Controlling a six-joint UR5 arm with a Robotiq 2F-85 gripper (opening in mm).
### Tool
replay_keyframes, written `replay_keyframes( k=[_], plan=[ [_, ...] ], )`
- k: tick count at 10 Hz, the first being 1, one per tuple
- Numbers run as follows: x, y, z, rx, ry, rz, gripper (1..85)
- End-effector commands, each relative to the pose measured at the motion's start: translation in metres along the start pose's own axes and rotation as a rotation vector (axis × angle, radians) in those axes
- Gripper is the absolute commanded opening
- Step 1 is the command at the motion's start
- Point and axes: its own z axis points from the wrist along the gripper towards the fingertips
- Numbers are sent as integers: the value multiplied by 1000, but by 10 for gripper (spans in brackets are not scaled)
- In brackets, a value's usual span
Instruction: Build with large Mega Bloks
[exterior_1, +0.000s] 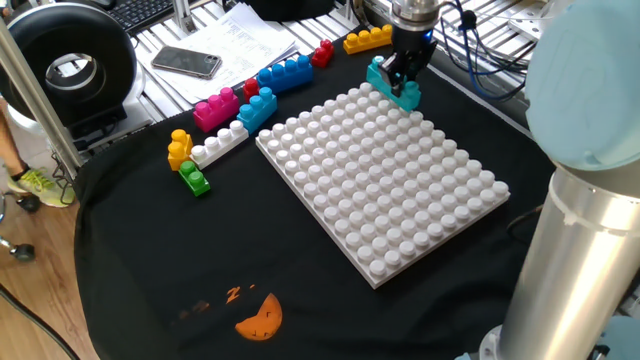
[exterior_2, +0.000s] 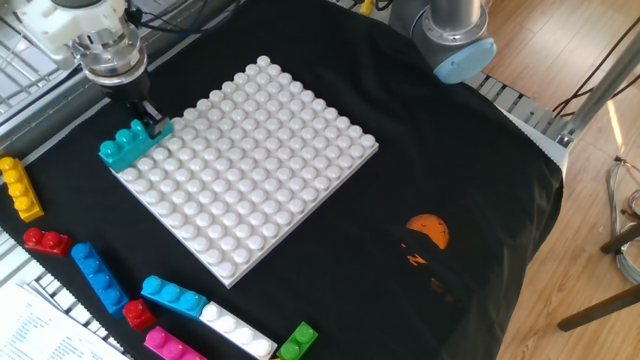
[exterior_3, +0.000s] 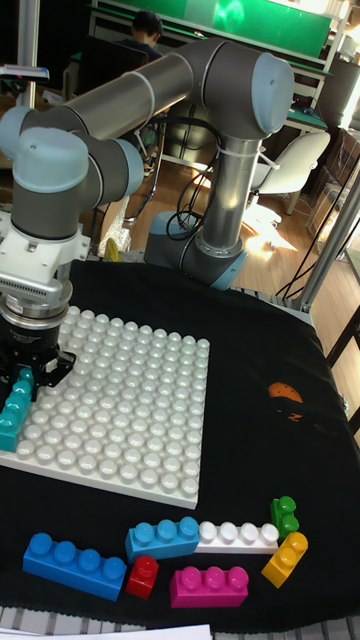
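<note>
A teal Mega Blok (exterior_1: 391, 81) (exterior_2: 131, 147) (exterior_3: 14, 410) is held at the baseplate's corner, with my gripper (exterior_1: 405, 77) (exterior_2: 149, 120) (exterior_3: 26, 377) shut on one end of it. The white studded baseplate (exterior_1: 380, 190) (exterior_2: 250, 165) (exterior_3: 120, 410) lies flat on the black cloth. Whether the teal brick touches the plate's studs I cannot tell. Loose Mega Bloks lie off the plate: yellow (exterior_1: 367, 38) (exterior_2: 18, 187), red (exterior_1: 322, 52) (exterior_2: 47, 242), blue (exterior_1: 284, 73) (exterior_2: 97, 276) (exterior_3: 75, 566), pink (exterior_1: 217, 108) (exterior_3: 209, 585), white (exterior_1: 220, 143) (exterior_3: 238, 537), green (exterior_1: 195, 179) (exterior_3: 284, 516).
A phone (exterior_1: 186, 62) and papers (exterior_1: 245, 40) lie beyond the bricks, next to a black round device (exterior_1: 70, 65). My arm's grey base column (exterior_1: 570, 250) rises at the cloth's right edge. An orange print (exterior_1: 260, 318) marks the cloth in front of the plate.
</note>
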Motion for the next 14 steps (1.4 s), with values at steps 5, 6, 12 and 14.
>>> replay_keyframes(
  k=[5, 6, 12, 14],
  plan=[
    [-3, 6, 7, -22, -14, 7, 13],
    [-4, 7, 8, -24, -18, 10, 13],
    [-10, 11, 21, -37, -42, -3, 13],
    [-9, 12, 21, -48, -43, -9, 13]
  ],
)
